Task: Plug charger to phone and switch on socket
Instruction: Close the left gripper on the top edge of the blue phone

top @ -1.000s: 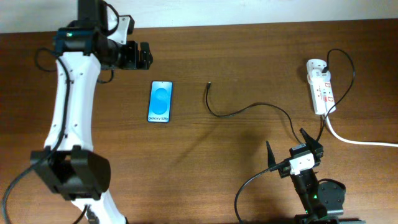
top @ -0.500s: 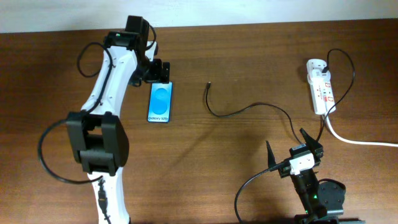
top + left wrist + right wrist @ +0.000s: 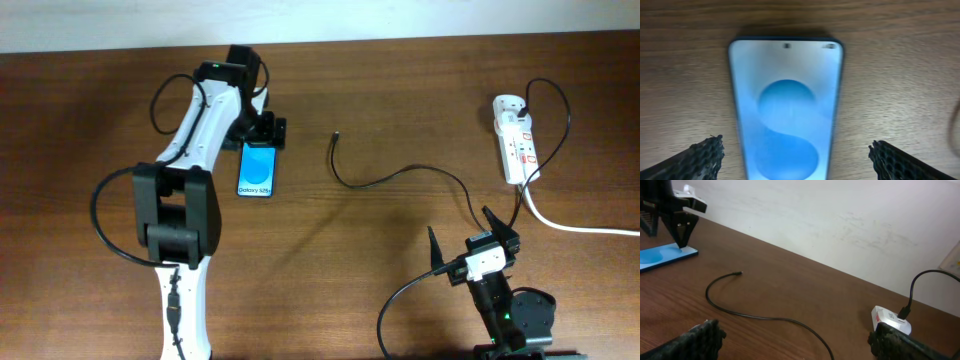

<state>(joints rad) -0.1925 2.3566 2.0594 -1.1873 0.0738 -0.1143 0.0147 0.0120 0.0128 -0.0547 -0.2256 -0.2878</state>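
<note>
The phone (image 3: 258,166) lies flat on the table, blue screen up, with dark text at its near end. It fills the middle of the left wrist view (image 3: 786,105). My left gripper (image 3: 265,133) hovers open over the phone's far end, one finger to each side (image 3: 795,159). The charger cable (image 3: 395,176) runs from the socket (image 3: 515,138) across the table to its plug tip (image 3: 335,135), which lies right of the phone. The cable (image 3: 760,314) and the socket (image 3: 891,321) also show in the right wrist view. My right gripper (image 3: 473,238) is open and empty near the front edge (image 3: 797,342).
A thick white cord (image 3: 575,226) leaves the socket toward the right edge. A white wall (image 3: 840,215) borders the table's far side. The left arm (image 3: 190,150) stretches from the front left across to the phone.
My left arm has swung right and down from the far left corner, and its gripper is now over the phone's far end. The right arm, cable and phone have not moved.
</note>
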